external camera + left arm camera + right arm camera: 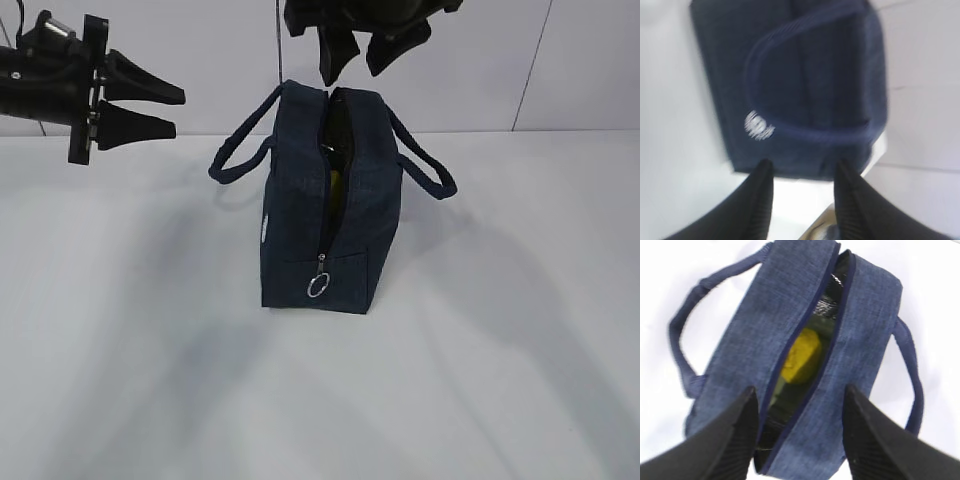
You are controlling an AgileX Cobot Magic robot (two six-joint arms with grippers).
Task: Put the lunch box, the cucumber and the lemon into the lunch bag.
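The navy lunch bag [330,200] stands on the white table with its top zipper open and its silver ring pull [317,287] hanging at the near end. Through the slit I see the yellow lemon [801,356] inside, with a dark green surface beside it. The cucumber and the lunch box do not show clearly. My right gripper [362,55] hangs open and empty above the bag's opening; it also shows in the right wrist view [800,399]. My left gripper [180,112] is open and empty, up to the left of the bag, whose side it faces [800,170].
The bag's two loop handles [235,150] hang out to either side. White tabletop [120,330] lies all round the bag, with a white wall behind.
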